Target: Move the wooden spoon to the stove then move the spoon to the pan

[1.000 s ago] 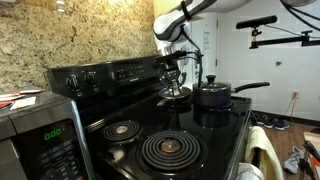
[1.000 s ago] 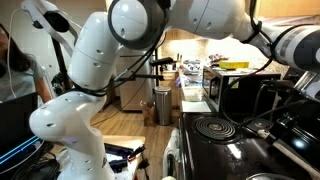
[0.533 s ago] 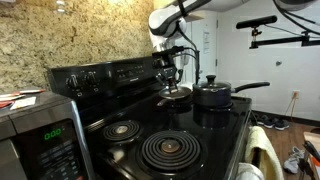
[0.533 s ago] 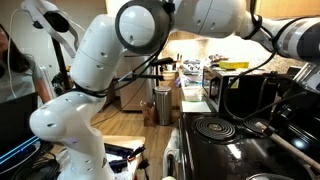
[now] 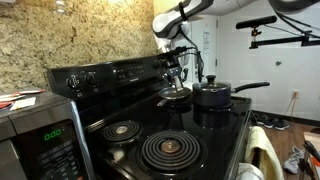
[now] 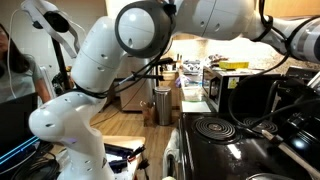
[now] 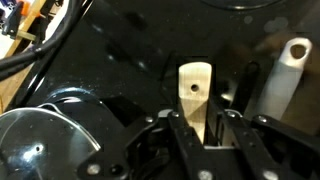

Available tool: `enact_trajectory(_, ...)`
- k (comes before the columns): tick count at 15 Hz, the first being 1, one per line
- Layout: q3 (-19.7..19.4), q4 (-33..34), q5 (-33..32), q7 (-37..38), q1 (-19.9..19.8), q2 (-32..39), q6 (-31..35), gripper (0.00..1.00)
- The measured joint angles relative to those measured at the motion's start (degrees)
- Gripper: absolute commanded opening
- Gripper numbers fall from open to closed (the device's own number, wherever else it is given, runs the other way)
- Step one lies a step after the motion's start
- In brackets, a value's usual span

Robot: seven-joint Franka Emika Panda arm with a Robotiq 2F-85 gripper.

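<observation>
The wooden spoon (image 7: 194,88) is clamped between my gripper's (image 7: 202,118) fingers, and its flat handle end with a small hole sticks out past them in the wrist view. In an exterior view the gripper (image 5: 177,64) hangs shut over the back of the black stove (image 5: 216,140), directly above the small silvery pan (image 5: 177,96). The spoon's bowl is hidden. In an exterior view the arm fills most of the picture, with the stove (image 6: 222,152) at the lower right.
A dark saucepan with a knobbed lid (image 5: 213,93) and long handle stands right beside the pan; its lid (image 7: 35,148) shows in the wrist view. A pale rounded handle (image 7: 283,72) lies nearby. A grey microwave (image 5: 38,135) stands beside the stove.
The gripper has shifted very slightly above the pan and stays shut on the spoon. Nothing else has moved.
</observation>
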Motion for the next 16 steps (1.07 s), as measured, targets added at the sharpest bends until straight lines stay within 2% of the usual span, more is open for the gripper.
enact_trajectory(2, -1.55, -0.6, -0.07, 0.0, -1.43, 0.17, 0.0, 0.58)
enact_trajectory(8, -3.34, -2.19, -0.09, -0.01, -3.01, 0.16, 0.39, 0.97)
enact_trajectory(13, -3.36, -3.57, -0.92, 0.72, -1.71, -1.67, 2.79, 1.0)
enact_trajectory(16, -3.64, -6.2, -4.89, 6.3, 1.56, -6.22, 7.51, 1.0)
